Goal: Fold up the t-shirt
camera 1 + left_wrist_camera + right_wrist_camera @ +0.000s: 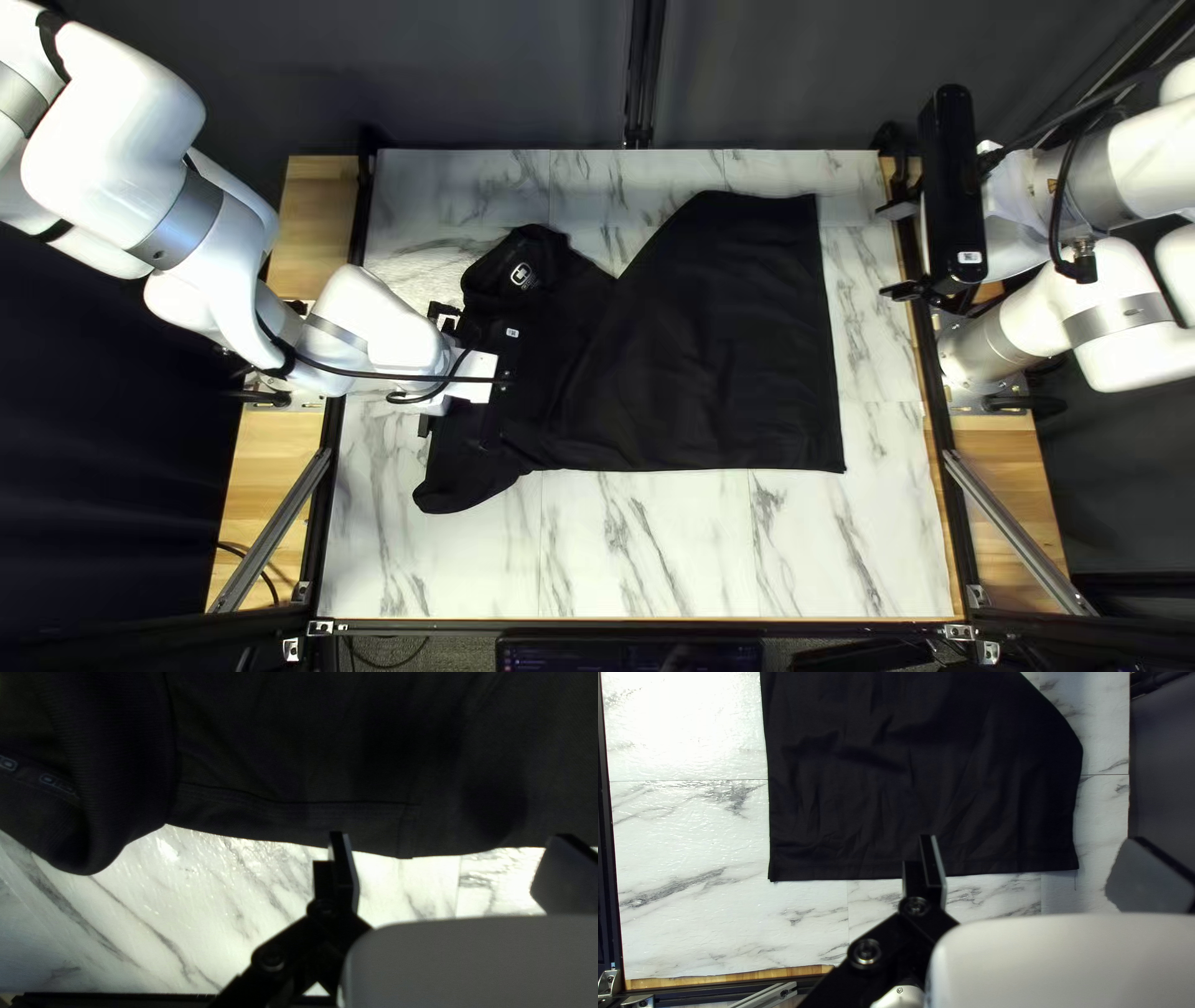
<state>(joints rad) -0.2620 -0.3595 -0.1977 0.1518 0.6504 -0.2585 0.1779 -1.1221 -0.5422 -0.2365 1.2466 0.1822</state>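
Find shirt (722, 336) on desk (647, 548), mostly flat, a bit rumpled at narrow end. Read long axis as narrow end to hem (827, 361), running across top left view with hem at the right. Put left end effector (451, 837) at narrow end of shirt, close by outer edge; put right end effector (1033, 839) out past hem, apart from shirt, opposite side. Tag left as nearer, clearly. Mark both open, with fingers wide apart and without any cloth pinched. In left wrist view, note shirt edge running roughly along line between fingertips, with ribbed fold (134, 753) off to one side. In right wrist view, note hem also running crosswise, square to reach. Probably early in folding, judging by body of shirt, largely spread out. For a grab at narrow end, would need left in toward hem and down, then closed; for hem, right in toward narrow end. Cannot tell lengthwise or sideways fold first. Could close short of shirt edge and miss cloth, or catch one layer only.
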